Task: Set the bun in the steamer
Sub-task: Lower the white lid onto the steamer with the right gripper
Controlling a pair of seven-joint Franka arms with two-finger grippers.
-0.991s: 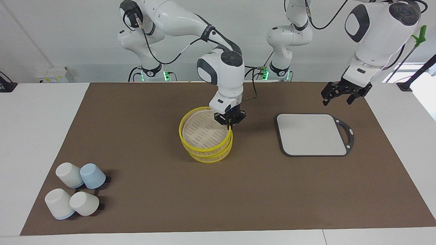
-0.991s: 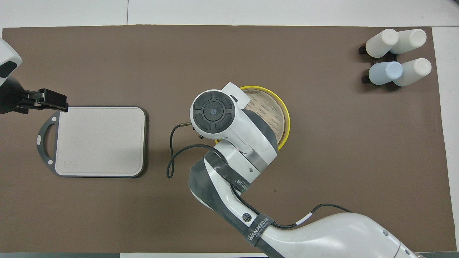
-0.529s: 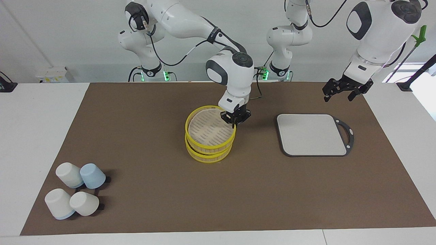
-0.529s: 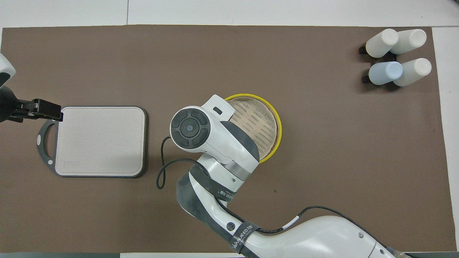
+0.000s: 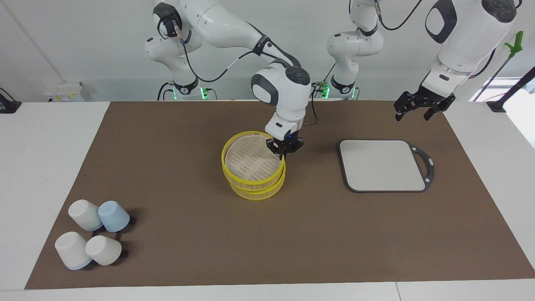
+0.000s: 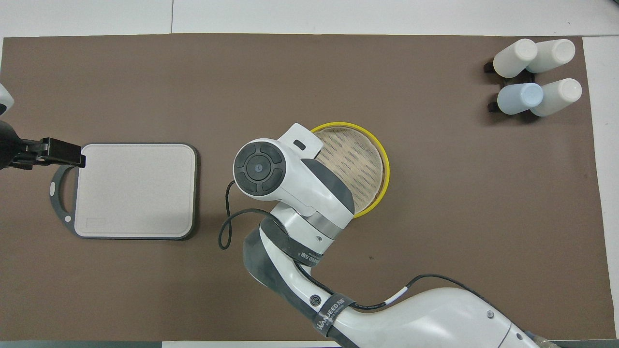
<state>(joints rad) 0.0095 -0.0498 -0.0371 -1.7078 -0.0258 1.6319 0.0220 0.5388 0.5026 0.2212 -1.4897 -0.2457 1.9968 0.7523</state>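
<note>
Right gripper (image 5: 283, 154): fingertips pinched together on the yellow upper rim of the steamer (image 5: 250, 162), at roughly the 3 o'clock point of the basket in the facing view; its wrist covers that rim in the overhead view. Steamer: two stacked tiers, mid-mat, slatted floor bare; top tier sits slightly askew on the lower one. Bun: not visible in either view. Left gripper (image 5: 413, 113): fingers spread wide, holding nothing, raised over the mat near the handle of the grey board (image 5: 382, 165), waiting. Grey board: flat on the mat toward the left arm's end. Cups (image 5: 92, 238): four, white and blue, at the right arm's end, farthest from the robots.
</note>
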